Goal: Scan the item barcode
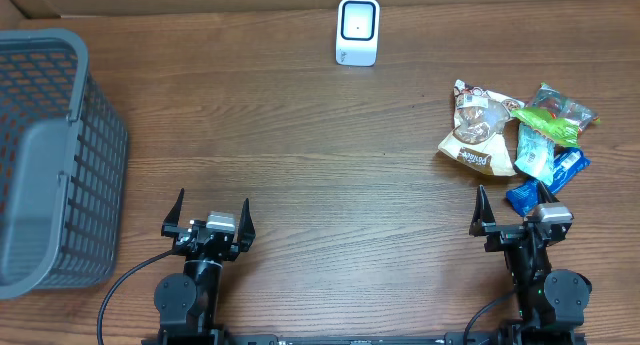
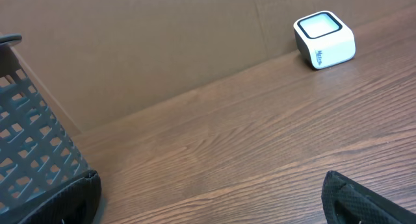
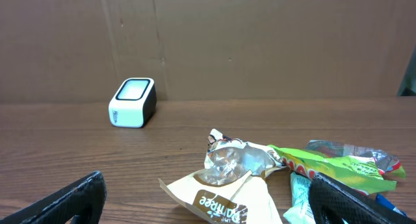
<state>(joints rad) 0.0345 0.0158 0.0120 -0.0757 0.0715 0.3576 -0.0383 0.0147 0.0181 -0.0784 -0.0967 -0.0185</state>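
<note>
Several snack packets lie in a heap at the right of the table: a cream and brown bag [image 1: 478, 130] [image 3: 231, 188], a green packet [image 1: 553, 117] [image 3: 331, 164], a teal packet [image 1: 533, 150] and a blue one [image 1: 528, 194]. No barcode shows on them. The white scanner [image 1: 357, 31] [image 2: 324, 39] [image 3: 132, 102] stands at the far edge. My right gripper [image 1: 511, 213] [image 3: 208, 204] is open just in front of the heap, touching nothing. My left gripper [image 1: 209, 218] [image 2: 211, 201] is open over bare wood at the near left.
A grey mesh basket [image 1: 45, 155] [image 2: 29, 146] stands at the left edge of the table. A brown cardboard wall [image 2: 162, 49] runs along the far side behind the scanner.
</note>
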